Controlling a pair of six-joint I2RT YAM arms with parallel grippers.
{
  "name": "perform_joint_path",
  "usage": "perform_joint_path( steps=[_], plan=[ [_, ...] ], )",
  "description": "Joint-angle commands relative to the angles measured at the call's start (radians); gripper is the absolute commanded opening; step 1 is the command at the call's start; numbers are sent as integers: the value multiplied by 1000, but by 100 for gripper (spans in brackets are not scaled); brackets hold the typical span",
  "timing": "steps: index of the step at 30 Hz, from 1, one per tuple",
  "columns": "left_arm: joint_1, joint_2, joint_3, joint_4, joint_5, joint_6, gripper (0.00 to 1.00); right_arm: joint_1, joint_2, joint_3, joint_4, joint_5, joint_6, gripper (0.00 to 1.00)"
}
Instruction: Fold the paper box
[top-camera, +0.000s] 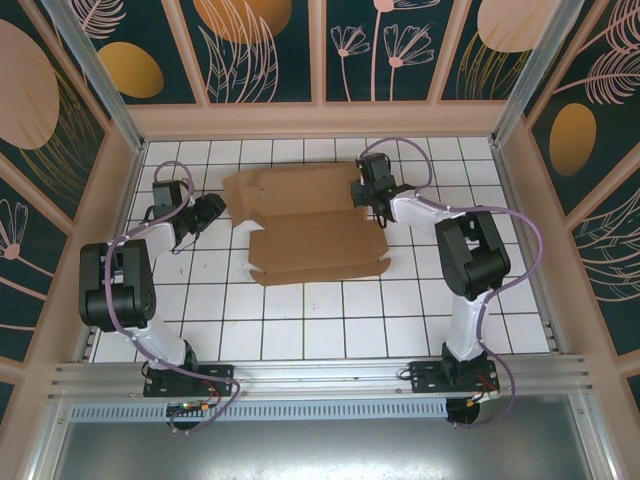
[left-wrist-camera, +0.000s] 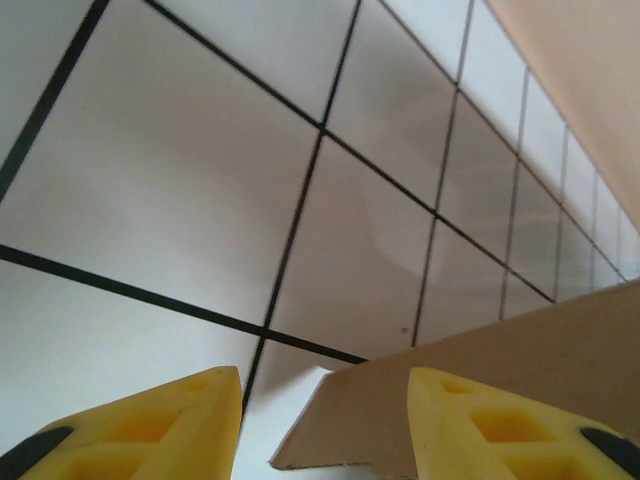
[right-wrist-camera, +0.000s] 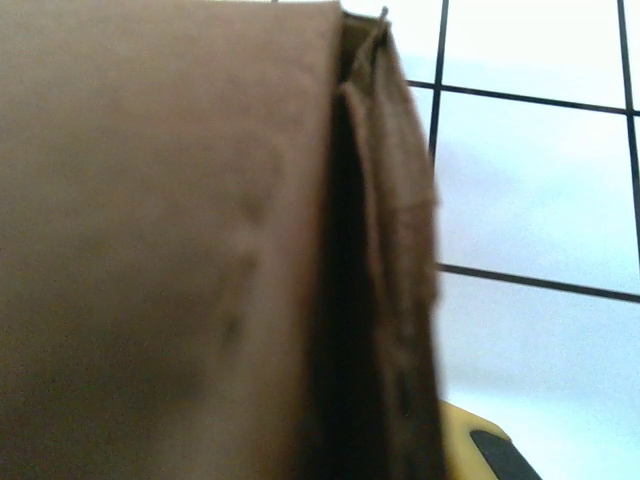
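The paper box (top-camera: 310, 240) is a flat brown die-cut cardboard sheet lying on the white tiled floor, a back panel folded partly over. My left gripper (top-camera: 212, 208) sits low at the sheet's left edge. In the left wrist view it is open (left-wrist-camera: 322, 390), and a raised cardboard corner (left-wrist-camera: 340, 420) pokes in between the yellow fingers, close to the right one. My right gripper (top-camera: 366, 195) is at the sheet's right edge, shut on a doubled flap. That cardboard (right-wrist-camera: 150, 250) covers most of the right wrist view, with one yellow finger (right-wrist-camera: 480, 445) beside it.
Peach-framed walls (top-camera: 115, 220) enclose the tiled floor (top-camera: 330, 320) on the left, back and right. A metal rail (top-camera: 320, 378) runs along the near edge by the arm bases. Open tiles lie in front of the sheet.
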Motion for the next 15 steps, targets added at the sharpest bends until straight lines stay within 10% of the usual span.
perform_joint_path(
  steps=[1, 10, 15],
  plan=[
    [-2, 7, 22, -26, -86, 47, 47, -9, 81, 5, -143, -101, -11, 0],
    [9, 10, 70, -42, -302, 59, 45, -14, 91, 38, -220, -217, -74, 0],
    [9, 78, 81, 33, -95, 29, 45, -16, 102, 51, -233, -199, -58, 0]
  ],
)
